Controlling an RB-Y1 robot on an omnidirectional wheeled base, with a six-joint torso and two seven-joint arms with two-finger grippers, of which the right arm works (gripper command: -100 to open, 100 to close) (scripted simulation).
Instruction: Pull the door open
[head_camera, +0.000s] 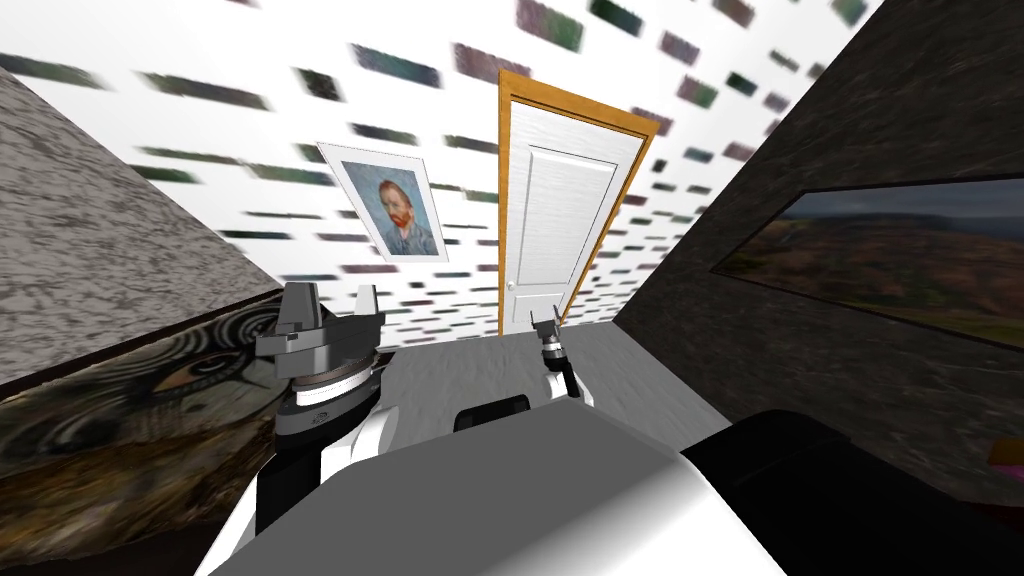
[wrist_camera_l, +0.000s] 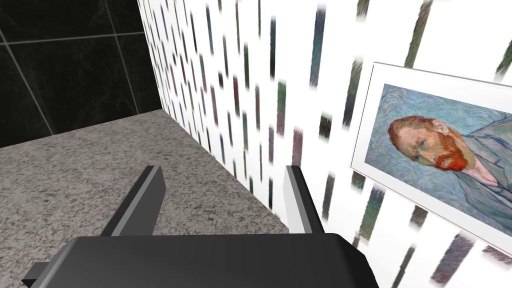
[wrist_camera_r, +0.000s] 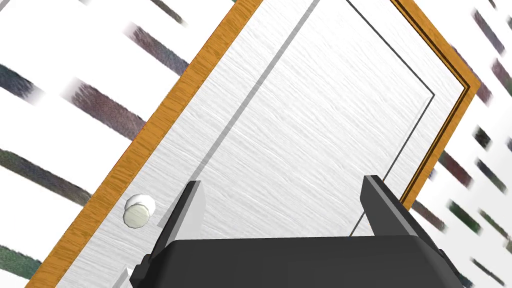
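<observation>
Grippers, two in number, were noted nearest. The left gripper (head_camera: 333, 295) was raised close in on the left side, its two fingers (wrist_camera_l: 150, 195) standing wide apart with nothing between them. The right gripper (head_camera: 545, 322) was extended further ahead, low before the door (head_camera: 555, 230), and its two fingers (wrist_camera_r: 192, 210) were likewise spread wide and held nothing.

One white panelled door stood at the far end of the grey floor (head_camera: 470, 360), set in an orange wood frame (head_camera: 505, 200) and appearing closed within it. One round pale knob (wrist_camera_r: 137, 211) sat near the door's edge beside the frame. In the right wrist view the knob lay just outside one finger of the right gripper, apart from it and not between the fingers; the fingers framed bare door panel.

Nothing stood on the floor between the right gripper and the door. The passage was bounded by a speckled grey wall (head_camera: 100, 230) on the left and a dark wall (head_camera: 850, 150) on the right.

Three pictures were counted: a portrait (head_camera: 395, 215) on the patterned end wall (head_camera: 250, 120) left of the door, a landscape (head_camera: 900, 260) on the dark wall, and a swirl-patterned panel (head_camera: 120, 430) low on the left wall.
</observation>
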